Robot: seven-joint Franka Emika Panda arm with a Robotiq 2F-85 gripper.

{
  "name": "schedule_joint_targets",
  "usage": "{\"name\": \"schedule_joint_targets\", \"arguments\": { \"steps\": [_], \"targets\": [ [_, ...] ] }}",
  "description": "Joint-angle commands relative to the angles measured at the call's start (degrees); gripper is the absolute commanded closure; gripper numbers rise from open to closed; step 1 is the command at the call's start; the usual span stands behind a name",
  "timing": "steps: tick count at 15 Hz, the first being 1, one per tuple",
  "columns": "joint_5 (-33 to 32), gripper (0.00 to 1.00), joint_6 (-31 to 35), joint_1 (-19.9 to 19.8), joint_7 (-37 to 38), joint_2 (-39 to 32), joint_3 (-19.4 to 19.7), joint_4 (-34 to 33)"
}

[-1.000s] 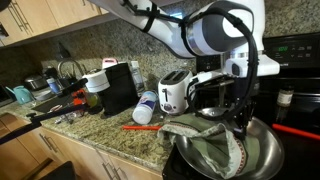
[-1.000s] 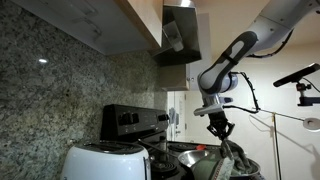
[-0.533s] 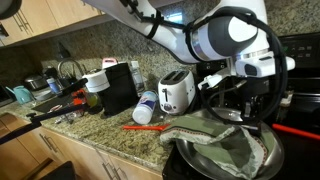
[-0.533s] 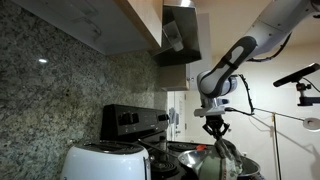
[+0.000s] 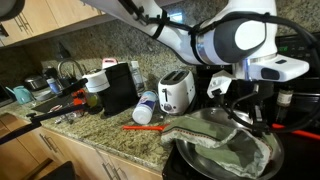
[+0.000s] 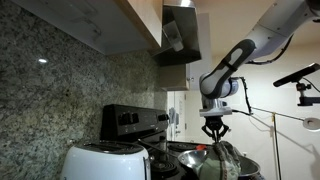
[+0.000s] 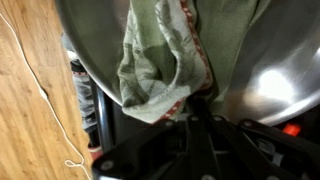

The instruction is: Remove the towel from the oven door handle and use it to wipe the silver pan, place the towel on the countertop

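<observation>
Speckled granite countertop [image 5: 108, 138] is crowded on one side of the silver pan [image 7: 265, 70]: a white toaster [image 5: 175, 92], a black appliance [image 5: 120, 88] and a bottle lying on its side [image 5: 146, 108] stand near the rim. In the wrist view the pan's edge overhangs the wooden floor [image 7: 28, 90], where the room is open. The towel [image 5: 215, 142] lies crumpled in the pan, with one end draped over the rim toward the countertop. The gripper [image 6: 215, 132] points straight down over the pan, and its fingers are drawn together on a raised fold of the towel. The white arm [image 5: 240, 40] arches in from above, with its wrist vertical.
</observation>
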State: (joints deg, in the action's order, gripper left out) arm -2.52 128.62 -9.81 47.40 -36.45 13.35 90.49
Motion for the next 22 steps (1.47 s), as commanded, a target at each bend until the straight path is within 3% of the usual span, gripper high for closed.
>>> {"name": "schedule_joint_targets", "arguments": {
  "steps": [1, 5, 14, 22],
  "targets": [
    [2.06, 0.99, -3.80, -1.51, -8.69, -1.03, -1.02, -3.17],
    [-0.64, 0.99, -1.96, 0.06, -11.33, -1.88, 1.46, -4.10],
    [0.37, 0.99, -1.77, 0.14, -10.59, -1.34, 1.37, -2.76],
    [1.78, 0.99, -1.57, -2.08, -25.31, -1.02, -0.67, -2.41]
  ]
}}
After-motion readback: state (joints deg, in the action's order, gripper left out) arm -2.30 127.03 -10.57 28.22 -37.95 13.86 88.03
